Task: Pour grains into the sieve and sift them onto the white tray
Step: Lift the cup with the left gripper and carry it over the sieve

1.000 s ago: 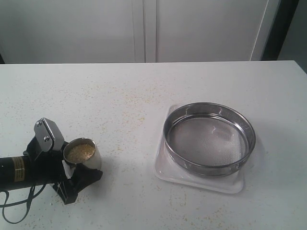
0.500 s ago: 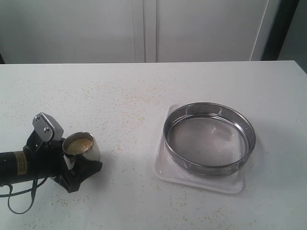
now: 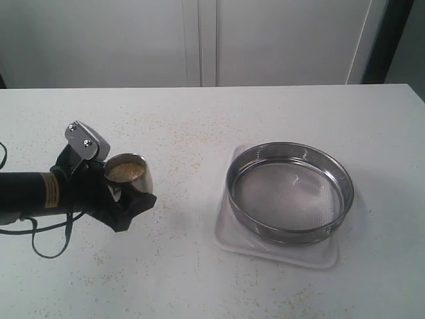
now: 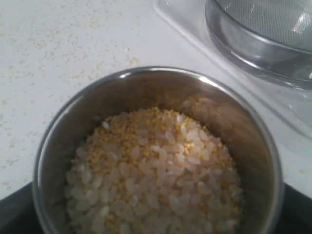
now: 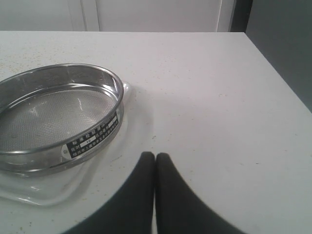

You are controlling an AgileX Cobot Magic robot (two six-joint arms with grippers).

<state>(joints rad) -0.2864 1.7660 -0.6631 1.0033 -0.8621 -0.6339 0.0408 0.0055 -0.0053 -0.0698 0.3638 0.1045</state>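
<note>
A small steel cup (image 3: 131,174) holds the grains (image 4: 156,170), a mix of yellow bits and pale rice-like grains. My left gripper (image 3: 123,189) is shut on the cup and holds it upright above the table, at the left of the exterior view. The sieve (image 3: 289,191) rests on the white tray (image 3: 279,249) at the right, and its mesh is bare. In the left wrist view the sieve (image 4: 263,34) and the white tray (image 4: 195,34) show beyond the cup's rim. My right gripper (image 5: 155,157) is shut and holds nothing, beside the sieve (image 5: 53,114); the exterior view does not show it.
Stray grains (image 3: 179,143) are scattered over the white table. The table's far edge (image 3: 212,87) meets a white wall with cabinet doors. In the right wrist view the table's side edge (image 5: 278,78) drops off toward a dark floor.
My left gripper has lifted the cup of grains off the table and carried it up and to the right, toward the sieve. The sieve and tray have not moved.
</note>
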